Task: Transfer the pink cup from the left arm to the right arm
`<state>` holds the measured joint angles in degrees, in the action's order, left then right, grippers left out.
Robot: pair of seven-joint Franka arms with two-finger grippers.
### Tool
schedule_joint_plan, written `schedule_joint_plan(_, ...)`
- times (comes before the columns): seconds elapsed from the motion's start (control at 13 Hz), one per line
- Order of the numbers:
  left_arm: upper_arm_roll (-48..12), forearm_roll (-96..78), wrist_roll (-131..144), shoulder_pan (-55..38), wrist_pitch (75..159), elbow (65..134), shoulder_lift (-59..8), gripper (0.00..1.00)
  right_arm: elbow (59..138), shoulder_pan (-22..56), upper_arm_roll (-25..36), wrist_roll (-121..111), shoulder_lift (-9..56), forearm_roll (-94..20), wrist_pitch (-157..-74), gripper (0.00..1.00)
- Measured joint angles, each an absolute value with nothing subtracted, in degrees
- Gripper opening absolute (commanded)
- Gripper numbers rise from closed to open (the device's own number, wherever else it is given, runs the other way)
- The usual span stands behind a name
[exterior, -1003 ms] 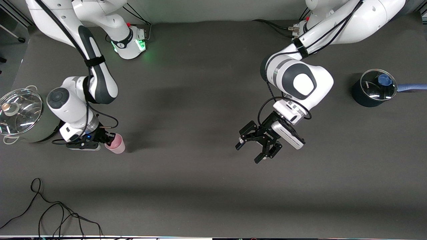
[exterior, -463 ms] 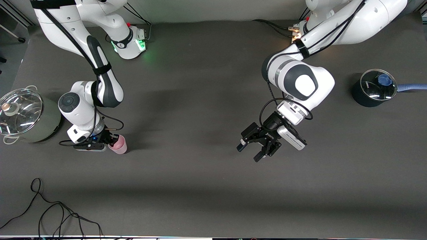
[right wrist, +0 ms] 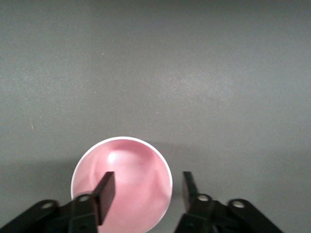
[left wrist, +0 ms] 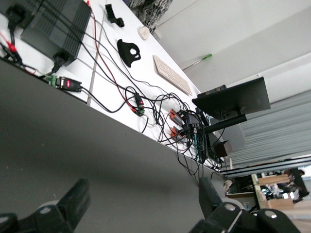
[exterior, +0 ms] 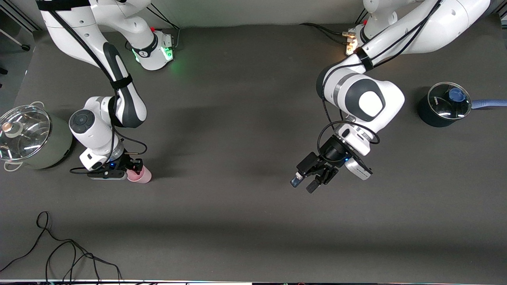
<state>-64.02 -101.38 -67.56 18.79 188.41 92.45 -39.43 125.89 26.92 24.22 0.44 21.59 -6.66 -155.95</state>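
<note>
One upright pink cup, rim up

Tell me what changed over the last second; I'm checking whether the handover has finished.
The right gripper came down a little with the small pale-pink plastic cup, then spread its fingers: one finger is inside the rim, the other outside, the cup standing on the table. The left gripper, open and empty, turned at the wrist and drifted toward its own arm's end. The steel lidded pot and the dark glass-lidded saucepan stayed put.
</note>
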Motion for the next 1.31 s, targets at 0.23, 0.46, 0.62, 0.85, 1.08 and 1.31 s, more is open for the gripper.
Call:
schedule_joint_plan(0.23, -66.15, -101.38, -61.70, 20.80, 188.41, 93.69, -39.43, 0.99, 125.21, 26.92, 24.38, 0.32, 18.92, -6.66, -152.45, 1.00)
schedule_joint_plan(0.46, -67.15, -101.38, -60.16, 21.70, 188.60, 94.71, -39.43, 0.99, 122.93, 26.92, 25.47, 0.15, 12.78, -6.66, -143.18, 1.00)
schedule_joint_plan(0.62, -67.18, -101.29, -60.13, 21.68, 189.91, 95.20, -39.43, 0.99, 120.88, 26.92, 25.92, -0.06, 7.99, -6.66, -135.55, 1.00)
schedule_joint_plan(0.85, -66.25, -100.42, -60.14, 21.82, 190.97, 95.40, -39.42, 0.99, 115.98, 26.94, 26.01, -0.06, 1.71, -6.60, -122.47, 1.00)
schedule_joint_plan(1.08, -63.89, -97.99, -60.35, 22.09, 190.96, 95.44, -39.43, 0.99, 106.74, 26.91, 26.98, -0.06, -0.86, -3.92, -108.38, 1.00)
schedule_joint_plan(1.31, -61.89, -97.60, -63.10, 23.83, 190.92, 95.58, -39.47, 0.99, 97.84, 26.83, 27.86, -0.07, -1.08, -2.26, -96.32, 1.00)
